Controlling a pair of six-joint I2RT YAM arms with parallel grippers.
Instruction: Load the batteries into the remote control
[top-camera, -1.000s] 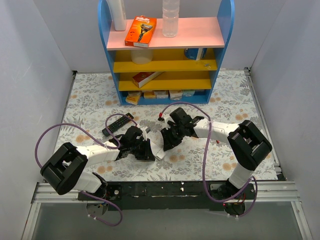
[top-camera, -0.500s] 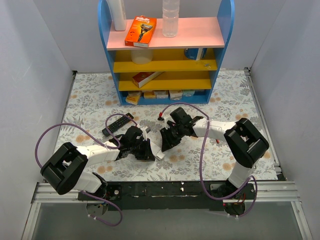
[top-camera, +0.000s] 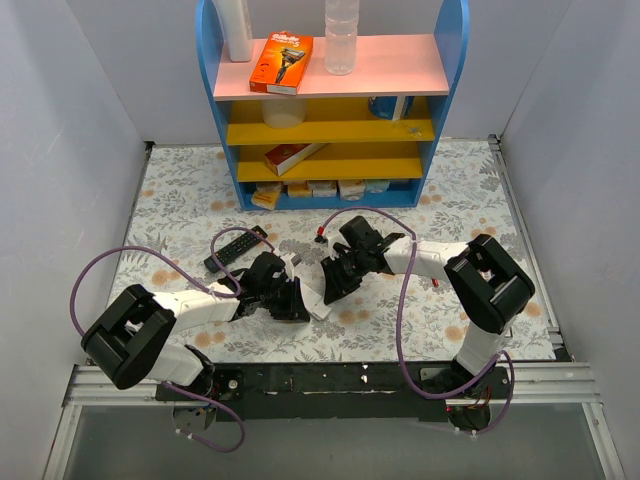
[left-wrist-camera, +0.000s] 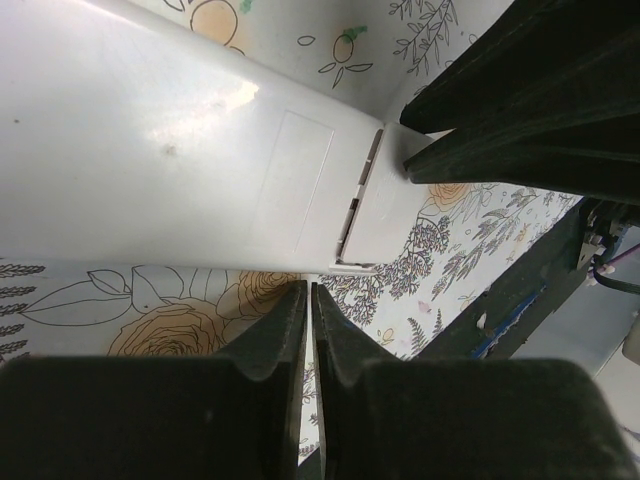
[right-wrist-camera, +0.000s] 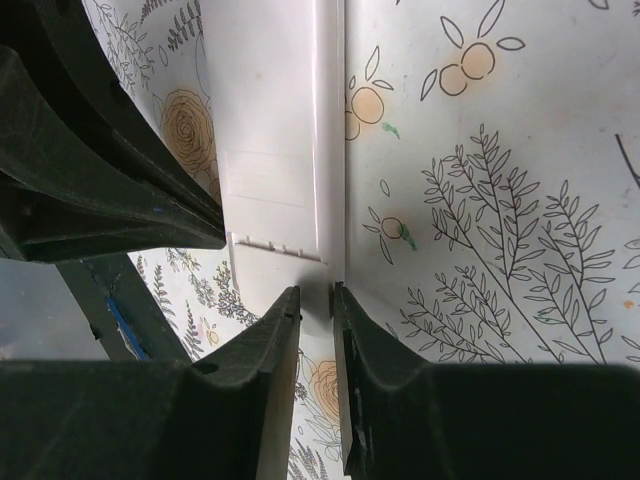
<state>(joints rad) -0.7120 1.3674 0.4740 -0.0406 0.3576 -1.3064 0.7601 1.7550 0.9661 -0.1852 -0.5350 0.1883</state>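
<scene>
Left claw (left-wrist-camera: 310, 293) clenched empty against the remote control's (left-wrist-camera: 180, 150) edge; right claw (right-wrist-camera: 317, 298) grips its end, white back showing.

A blue shelf unit (top-camera: 452, 40) stands at the top centre on the floral cloth (top-camera: 180, 200). Its pink top board holds a white bottle (top-camera: 236, 30), an orange razor box (top-camera: 281, 62) and a clear bottle (top-camera: 341, 38). Small boxes (top-camera: 310, 189) line its bottom shelf. A black remote (top-camera: 236, 249) lies left of centre.
</scene>
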